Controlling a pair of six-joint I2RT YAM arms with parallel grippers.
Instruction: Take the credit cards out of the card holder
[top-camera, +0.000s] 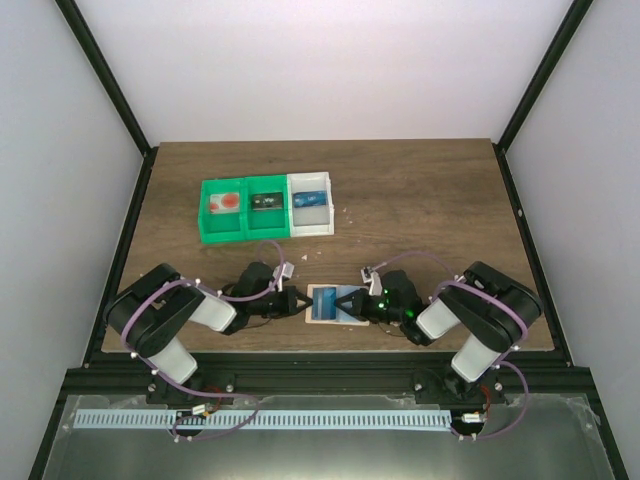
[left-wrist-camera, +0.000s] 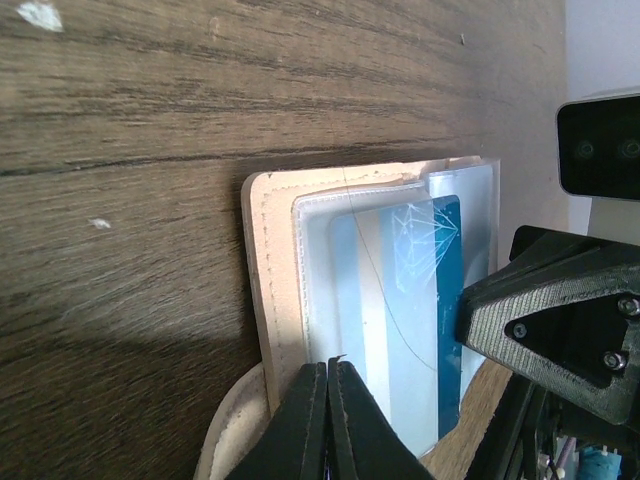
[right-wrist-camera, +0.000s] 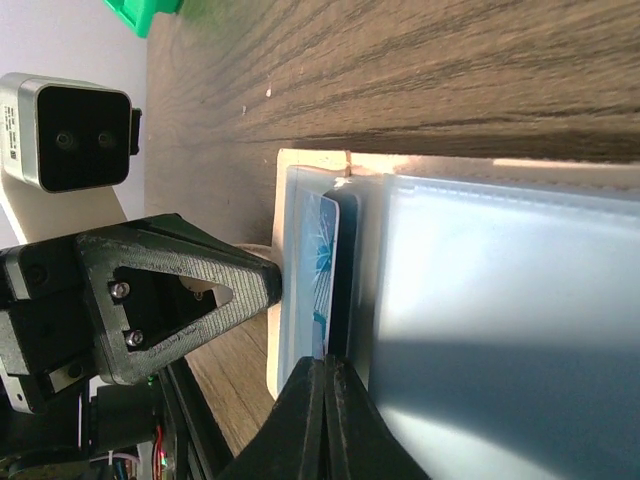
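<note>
The tan card holder lies open on the wooden table near the front edge, between my two grippers. Its stitched edge and clear plastic sleeves show in both wrist views. A light blue credit card sits in a sleeve. My left gripper is shut, pinching the holder's clear sleeve at its left edge. My right gripper is shut on the near edge of the blue card. Each wrist view shows the opposite arm's finger close against the holder.
A green two-compartment bin and a white bin stand side by side at the back left, each with a small item inside. Black frame posts rise at the table's back corners.
</note>
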